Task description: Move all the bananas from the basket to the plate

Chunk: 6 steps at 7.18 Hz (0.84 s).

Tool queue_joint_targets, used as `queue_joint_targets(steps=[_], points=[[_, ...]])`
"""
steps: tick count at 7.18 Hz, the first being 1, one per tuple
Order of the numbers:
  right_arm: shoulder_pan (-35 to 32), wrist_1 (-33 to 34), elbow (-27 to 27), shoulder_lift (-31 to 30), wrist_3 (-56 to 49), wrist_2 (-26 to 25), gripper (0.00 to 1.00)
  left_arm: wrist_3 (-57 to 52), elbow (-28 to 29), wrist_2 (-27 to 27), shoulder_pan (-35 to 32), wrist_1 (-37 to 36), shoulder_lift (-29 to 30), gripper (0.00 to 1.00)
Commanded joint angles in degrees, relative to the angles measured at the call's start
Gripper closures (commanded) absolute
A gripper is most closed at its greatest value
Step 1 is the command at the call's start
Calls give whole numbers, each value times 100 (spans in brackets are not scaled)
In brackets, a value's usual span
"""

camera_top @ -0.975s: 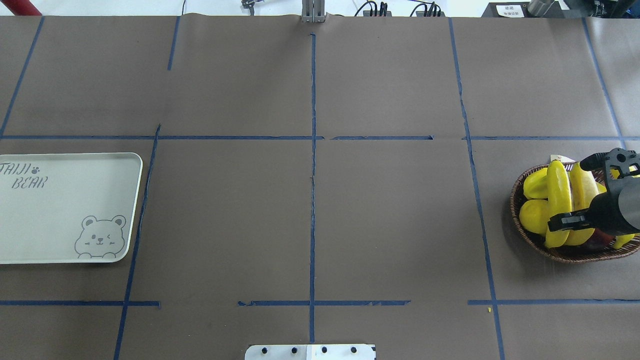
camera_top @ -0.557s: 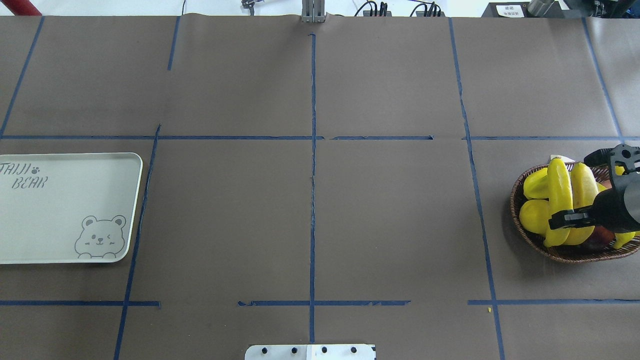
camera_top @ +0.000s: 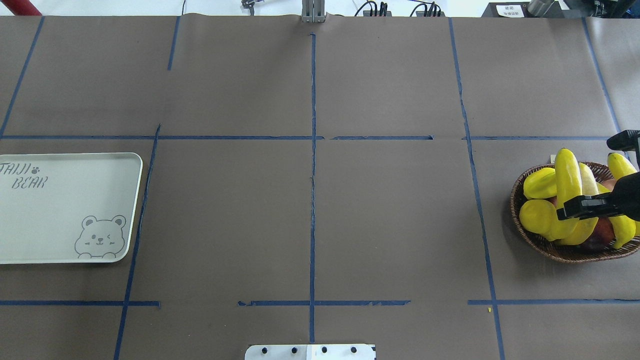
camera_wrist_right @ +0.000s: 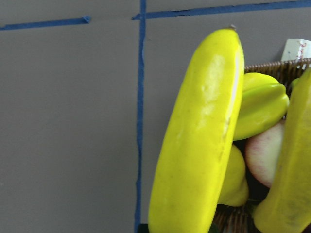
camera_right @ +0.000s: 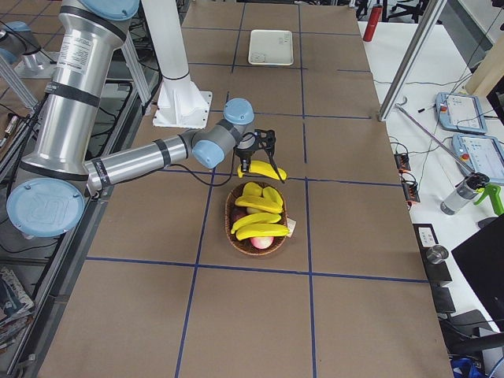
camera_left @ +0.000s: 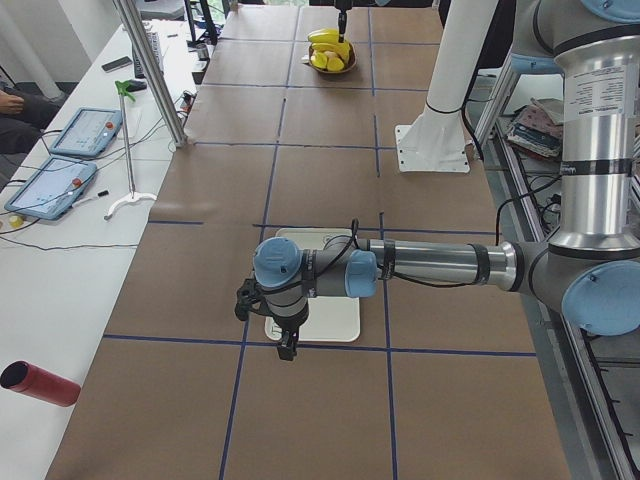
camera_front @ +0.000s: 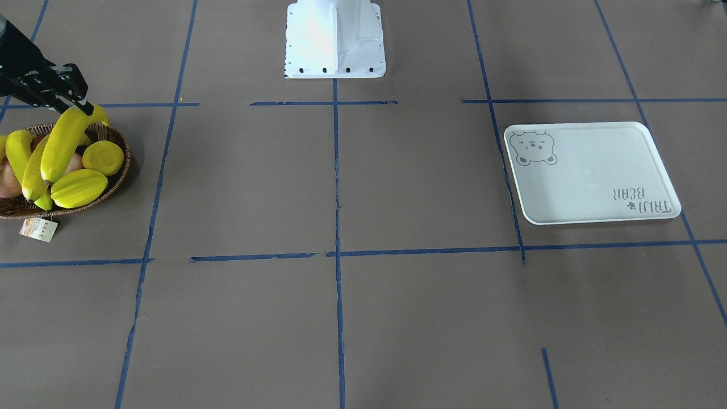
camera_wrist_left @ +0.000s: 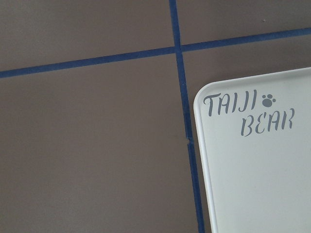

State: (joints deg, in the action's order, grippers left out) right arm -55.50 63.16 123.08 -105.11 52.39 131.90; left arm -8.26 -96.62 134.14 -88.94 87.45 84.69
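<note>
One light, probably slick banana (camera_front: 63,142) is jutting past the right pincer (camera_front: 78,103), which is clenching it off-balance near one end.

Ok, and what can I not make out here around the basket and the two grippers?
Left gripper: open, but hard to see; it shows only small in the exterior left view, and its wrist view shows no fingers.
Basket: how many bananas it holds is hidden; the right gripper covers part in the overhead view, and the frame edge cuts it in the front-facing view.
Paper tag: print too small in the front-facing view.
</note>
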Motion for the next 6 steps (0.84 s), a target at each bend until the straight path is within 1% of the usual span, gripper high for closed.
queue_joint_targets(steps=[1, 2, 3, 4, 5, 6], points=[[-242, -14, -21, 602, 43, 643, 100, -26, -58, -37, 0, -9, 3, 0], [-216, -5, -91, 1040, 104, 636, 100, -18, -50, -55, 9, -9, 55, 0], [-155, -22, -300, 1523, 418, 636, 100, 8, -85, -29, 35, 104, 108, 0], [98, -23, -450, 2059, 908, 609, 100, 0, -7, -29, 35, 549, 274, 0], [387, -31, -634, 2569, 1427, 453, 100, 34, 159, -20, 53, 1119, 537, 0], [686, -31, -706, 3035, 1876, 138, 100, 113, 170, 32, 53, 1186, 609, 0]])
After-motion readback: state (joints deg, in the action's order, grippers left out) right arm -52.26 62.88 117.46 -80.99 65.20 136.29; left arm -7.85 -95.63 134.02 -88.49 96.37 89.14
